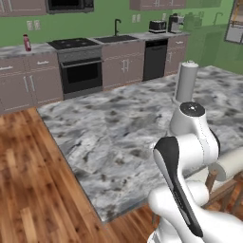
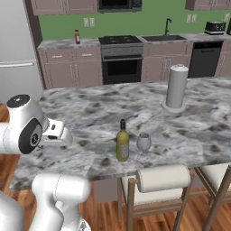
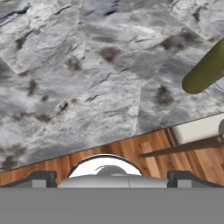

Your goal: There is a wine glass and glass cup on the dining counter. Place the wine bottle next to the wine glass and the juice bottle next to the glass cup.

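Observation:
The olive-yellow wine bottle (image 2: pixel 122 142) stands upright near the front edge of the dining counter (image 2: pixel 90 113), right beside the wine glass (image 2: pixel 143 146). In the hand view the wine bottle (image 3: pixel 205 70) shows at the right edge. The small dark red juice bottle (image 2: pixel 77 36) stands far off on the wall counter, left of the stove; the left base view also shows the juice bottle (image 1: pixel 27 42). My gripper (image 3: pixel 112 177) is open and empty, hanging over the dining counter's (image 3: pixel 87 87) front edge, left of the wine bottle. The glass cup is out of view.
A tall paper towel roll (image 2: pixel 176 85) stands on the dining counter behind the wine glass. Cushioned wooden stools (image 2: pixel 162 180) line the counter's front edge. Wood floor (image 1: pixel 33 190) lies left of the island. Stove, sink and toaster sit along the back wall.

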